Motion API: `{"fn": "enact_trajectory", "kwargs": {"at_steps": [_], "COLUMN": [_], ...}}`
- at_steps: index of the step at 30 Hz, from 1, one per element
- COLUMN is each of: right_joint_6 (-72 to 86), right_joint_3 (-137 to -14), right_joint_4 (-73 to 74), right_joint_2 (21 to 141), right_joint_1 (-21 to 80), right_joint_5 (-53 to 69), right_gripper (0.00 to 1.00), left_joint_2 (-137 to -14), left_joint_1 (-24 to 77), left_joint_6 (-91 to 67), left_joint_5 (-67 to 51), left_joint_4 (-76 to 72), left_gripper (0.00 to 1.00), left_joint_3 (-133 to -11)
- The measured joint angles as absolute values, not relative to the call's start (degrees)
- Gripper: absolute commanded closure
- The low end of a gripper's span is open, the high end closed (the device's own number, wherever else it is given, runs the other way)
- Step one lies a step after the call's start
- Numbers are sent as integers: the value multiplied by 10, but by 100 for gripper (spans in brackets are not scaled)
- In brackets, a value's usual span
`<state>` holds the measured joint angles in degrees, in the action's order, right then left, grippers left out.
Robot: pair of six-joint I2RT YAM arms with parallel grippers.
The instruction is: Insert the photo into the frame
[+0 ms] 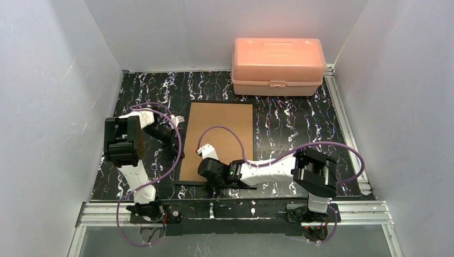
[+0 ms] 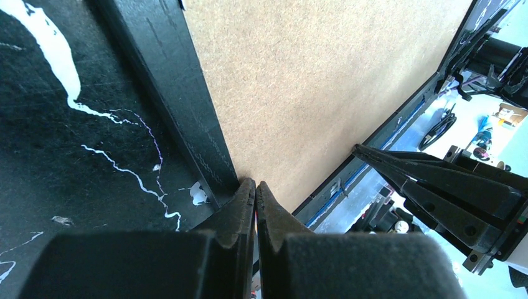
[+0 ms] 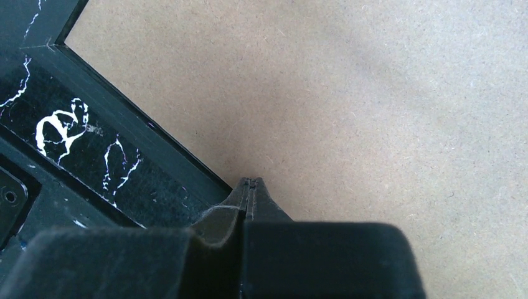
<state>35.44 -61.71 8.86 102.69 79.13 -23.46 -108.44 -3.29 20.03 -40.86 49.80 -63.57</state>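
The frame (image 1: 217, 140) lies face down in the middle of the table, its brown fibreboard back up inside the thin black rim. The photo is not in view. My left gripper (image 1: 181, 154) is shut, its tips at the inner edge of the frame's left bar (image 2: 187, 106), near the near-left corner; in the left wrist view the gripper (image 2: 255, 185) touches the board (image 2: 311, 81). My right gripper (image 1: 206, 179) is shut, with its tips (image 3: 250, 182) pressed on the board (image 3: 348, 93) just inside the near bar (image 3: 143, 128). Nothing shows between either pair of jaws.
A pink plastic box (image 1: 278, 66) with its lid closed stands at the back right against the wall. White walls close in the left, right and back. A metal rail (image 1: 235, 213) runs along the near edge by the arm bases.
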Motion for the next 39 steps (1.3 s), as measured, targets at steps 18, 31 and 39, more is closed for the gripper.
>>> {"fn": "enact_trajectory", "kwargs": {"at_steps": [18,31,39], "right_joint_6": [337,390,393], "right_joint_3": [-688,-515,-420], "right_joint_4": [171,241,204], "right_joint_2": [925,726,694], "right_joint_1": [770,548,415], "right_joint_5": [-256,-235,-58], "right_gripper": [51,36,39], "left_joint_2": [-1051,-1060,-1083], "left_joint_1": [-46,-59,-59], "left_joint_6": [208,235,233], "left_joint_5": [-414,-405,-406], "left_joint_4": [562,575,572], "left_gripper": [100,100,100], "left_joint_3": [-703,-702,-702]}}
